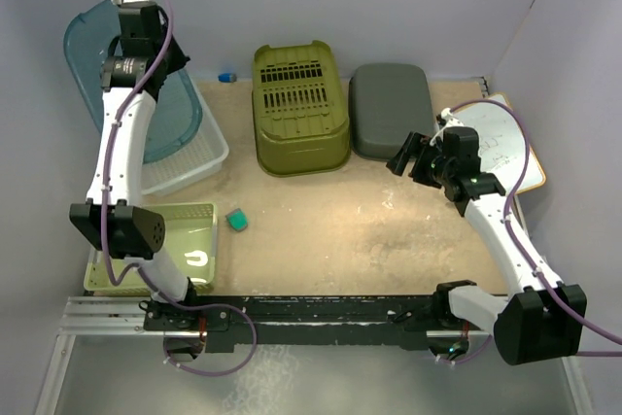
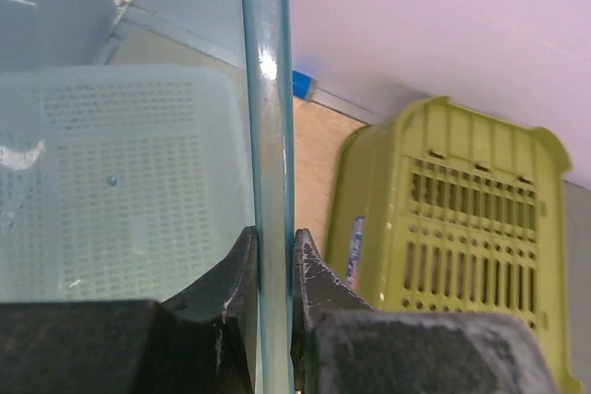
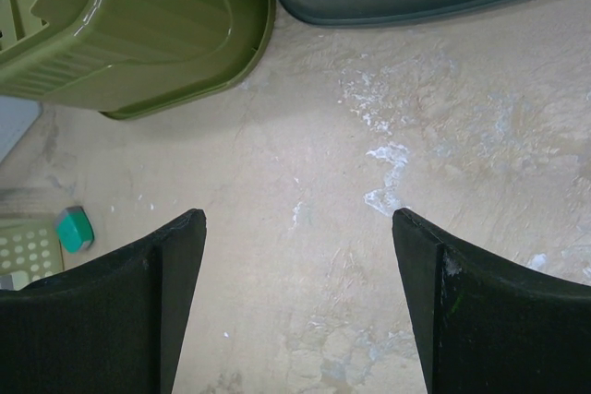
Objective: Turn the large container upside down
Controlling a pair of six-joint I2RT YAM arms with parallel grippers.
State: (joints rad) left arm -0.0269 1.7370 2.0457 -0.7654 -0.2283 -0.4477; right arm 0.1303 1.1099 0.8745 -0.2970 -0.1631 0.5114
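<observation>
Table (image 1: 369,240): left jaws on container (image 1: 86,51)

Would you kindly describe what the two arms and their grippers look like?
The left arm and right arm have smooth white links joined by bulky black joint housings. A thin lilac cable loops along each. The left gripper and right gripper have matte black, wedge-shaped fingers; the left ones are scuffed grey at the tips.
</observation>
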